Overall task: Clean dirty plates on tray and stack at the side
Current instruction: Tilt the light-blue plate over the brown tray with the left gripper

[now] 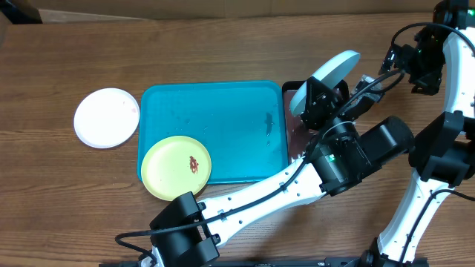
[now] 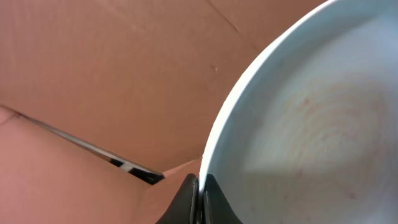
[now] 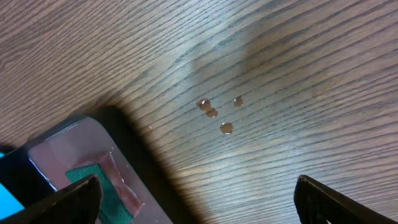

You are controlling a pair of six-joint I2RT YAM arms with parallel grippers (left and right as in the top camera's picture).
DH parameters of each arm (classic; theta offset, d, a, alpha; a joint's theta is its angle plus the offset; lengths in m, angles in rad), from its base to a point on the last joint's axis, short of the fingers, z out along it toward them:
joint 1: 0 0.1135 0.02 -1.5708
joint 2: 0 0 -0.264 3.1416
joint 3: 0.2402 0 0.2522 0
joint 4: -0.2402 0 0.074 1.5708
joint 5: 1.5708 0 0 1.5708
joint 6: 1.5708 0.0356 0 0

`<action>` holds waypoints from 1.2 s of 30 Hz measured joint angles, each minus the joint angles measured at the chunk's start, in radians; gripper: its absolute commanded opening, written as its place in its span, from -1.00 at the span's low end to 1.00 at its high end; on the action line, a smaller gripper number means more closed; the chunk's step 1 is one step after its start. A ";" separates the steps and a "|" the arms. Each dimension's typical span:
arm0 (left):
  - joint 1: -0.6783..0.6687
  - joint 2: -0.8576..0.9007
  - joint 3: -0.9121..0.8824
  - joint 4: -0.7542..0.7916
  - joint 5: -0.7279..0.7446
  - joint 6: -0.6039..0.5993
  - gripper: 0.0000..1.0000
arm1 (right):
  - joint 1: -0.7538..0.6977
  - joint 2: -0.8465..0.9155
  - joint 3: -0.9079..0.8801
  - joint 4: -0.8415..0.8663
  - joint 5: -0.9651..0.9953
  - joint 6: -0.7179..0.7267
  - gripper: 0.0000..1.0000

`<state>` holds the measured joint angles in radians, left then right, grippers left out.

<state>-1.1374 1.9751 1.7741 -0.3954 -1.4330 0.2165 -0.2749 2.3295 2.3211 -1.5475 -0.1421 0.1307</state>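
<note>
The left gripper (image 2: 200, 194) is clenched on the rim of the light blue plate (image 1: 332, 68), holding it tilted over the black tray (image 1: 291, 87). The right gripper (image 3: 199, 186) gapes wide above the table (image 3: 298, 74), grasping nothing. The turquoise tray (image 1: 223, 111) carries the yellow-green plate (image 1: 176, 168) at its near-left corner, and the white plate (image 1: 107, 117) lies on the table just left of it.

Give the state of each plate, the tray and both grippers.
tray: wet, small dark smear.
light blue plate: lifted, tilted, rim gripped.
white plate: flat on the table, beside the tray.
yellow-green plate: on tray corner, smeared.
left gripper: shut on light blue plate.
right gripper: open, empty.
</note>
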 measured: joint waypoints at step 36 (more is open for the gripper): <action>0.082 0.000 0.005 -0.293 0.216 -0.389 -0.92 | 0.000 0.000 0.000 0.000 0.000 0.000 1.00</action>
<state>-1.0550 1.9755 1.7794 -0.6884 -1.2171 -0.1730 -0.2749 2.3299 2.3211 -1.5475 -0.1425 0.1303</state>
